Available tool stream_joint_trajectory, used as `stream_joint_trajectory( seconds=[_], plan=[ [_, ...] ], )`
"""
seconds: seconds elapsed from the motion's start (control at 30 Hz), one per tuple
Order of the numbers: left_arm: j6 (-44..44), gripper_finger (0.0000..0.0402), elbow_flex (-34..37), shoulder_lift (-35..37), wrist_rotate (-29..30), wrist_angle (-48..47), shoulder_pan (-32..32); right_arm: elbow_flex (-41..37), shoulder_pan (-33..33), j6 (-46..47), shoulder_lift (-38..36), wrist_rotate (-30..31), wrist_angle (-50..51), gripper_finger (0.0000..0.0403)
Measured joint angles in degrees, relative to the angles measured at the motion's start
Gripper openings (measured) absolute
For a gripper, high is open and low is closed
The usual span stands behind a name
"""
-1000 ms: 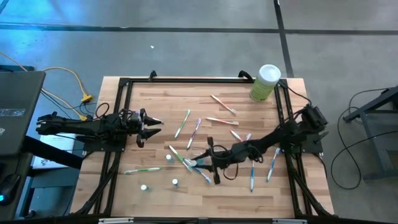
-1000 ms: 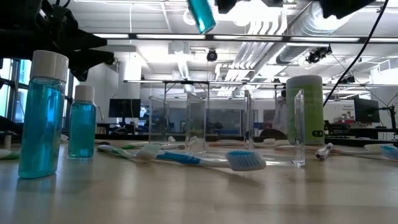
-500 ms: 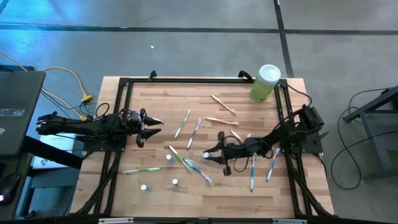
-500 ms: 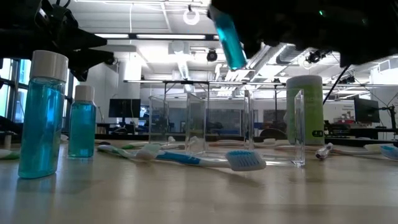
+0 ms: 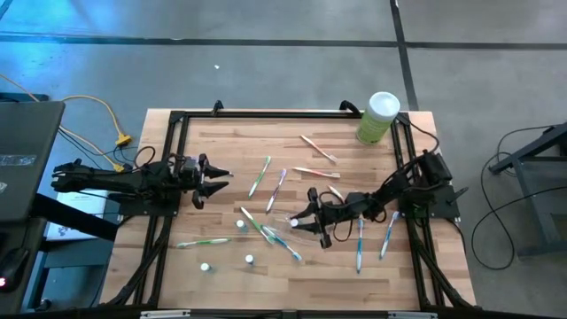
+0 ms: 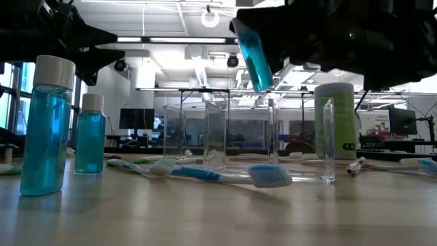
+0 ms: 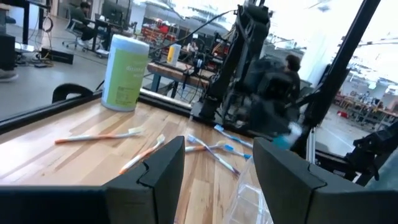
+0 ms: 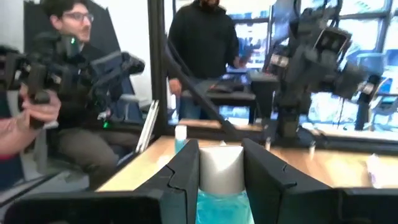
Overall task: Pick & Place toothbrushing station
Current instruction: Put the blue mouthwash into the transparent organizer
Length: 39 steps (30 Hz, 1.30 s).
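One small blue-filled bottle (image 8: 221, 186) sits clamped between the right hand's (image 5: 306, 219) fingers — lifted above the table (image 5: 221, 142).

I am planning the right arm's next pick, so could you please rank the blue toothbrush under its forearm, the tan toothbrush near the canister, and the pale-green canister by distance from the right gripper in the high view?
From the right gripper, which holds a small blue bottle:
1. Blue toothbrush, just beside it, toward the table's right front.
2. Tan toothbrush, farther back, toward the table's far edge.
3. Pale-green canister, at the far right corner.
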<state>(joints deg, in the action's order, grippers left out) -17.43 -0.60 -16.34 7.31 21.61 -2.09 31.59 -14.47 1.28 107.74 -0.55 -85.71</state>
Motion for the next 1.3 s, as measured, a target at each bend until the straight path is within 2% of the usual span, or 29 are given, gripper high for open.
stream_joint_trajectory(
  seconds=[0.57,0.9,1.3],
  plan=[
    [0.05,0.0186,0.0,0.0,0.04,1.6,0.02,2.08,4.4,1.63,5.06,-4.36,0.09,0.0087],
    [0.7,0.0186,0.0,0.0,0.28,1.6,0.02,6.79,2.5,1.65,7.71,-4.22,0.92,0.0087],
    [0.07,0.0186,0.0,0.0,0.04,1.57,0.02,6.75,2.37,2.05,7.94,0.22,6.07,0.0096]
  ],
)
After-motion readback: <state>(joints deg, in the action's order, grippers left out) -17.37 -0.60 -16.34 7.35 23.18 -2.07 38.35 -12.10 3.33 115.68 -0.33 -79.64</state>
